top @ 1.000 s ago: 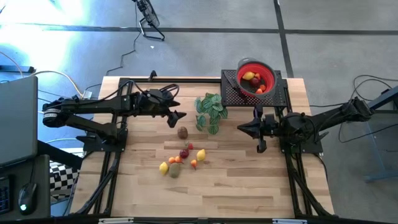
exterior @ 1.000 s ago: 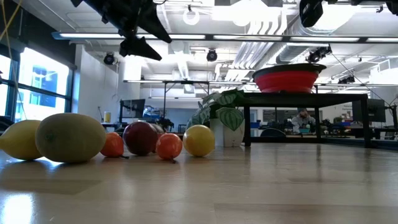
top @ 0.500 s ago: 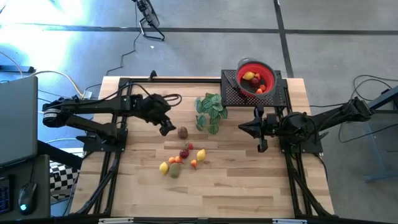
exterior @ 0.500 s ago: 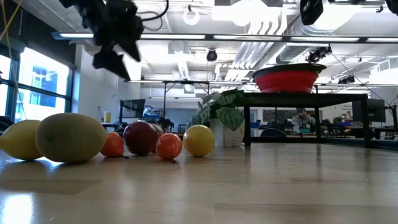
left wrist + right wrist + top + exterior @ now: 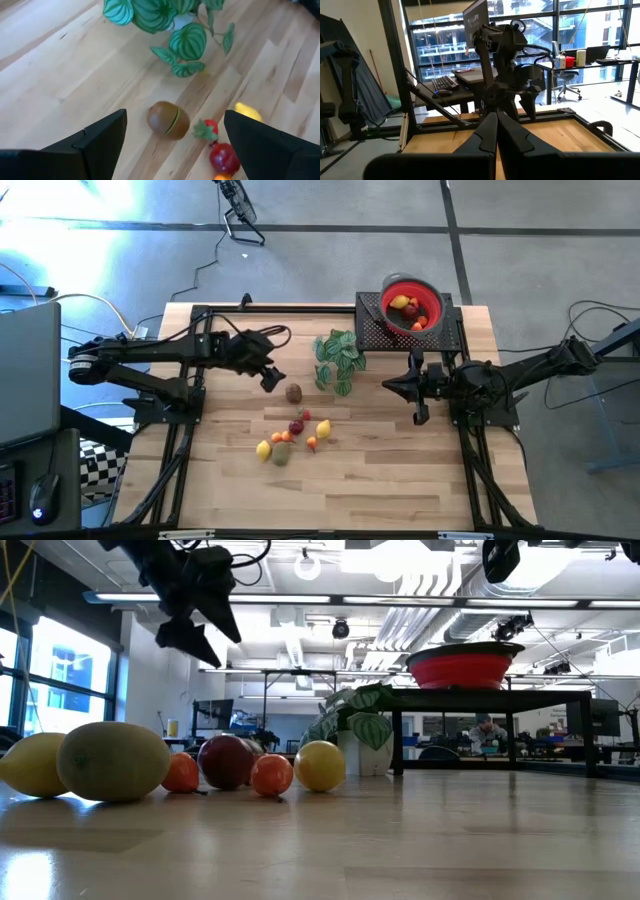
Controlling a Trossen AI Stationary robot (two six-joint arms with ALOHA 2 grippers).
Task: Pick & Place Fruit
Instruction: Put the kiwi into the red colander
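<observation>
L gripper (image 5: 268, 378), upper-left-centre of the high view, fingers (image 5: 95, 140) spread wide & empty. It has swung back from further R a sec ago and now hangs tilted down, just L of the brown kiwi piece (image 5: 294, 392). In the L wrist view that kiwi (image 5: 168, 120) sits between the two dark fingers, w/ a strawberry (image 5: 206, 130), a red fruit (image 5: 223, 157) and a lemon (image 5: 247, 112) further out. Judgement: the arm is lining up on the kiwi as next pick; still needs to drop to table level before closing.

Rest of the loose fruit (image 5: 292, 438) is clustered mid-table, below the kiwi; in the low view it shows at lower L (image 5: 225, 762). A few pieces already lie in the red bowl (image 5: 434, 301), upper R on its black stand (image 5: 372, 332). Plant sprig (image 5: 338, 360) stands just R of the kiwi, so approach from the L looks safer.

R gripper (image 5: 385, 385), centre-R, fingers pressed together, holding nothing, unmoved.
</observation>
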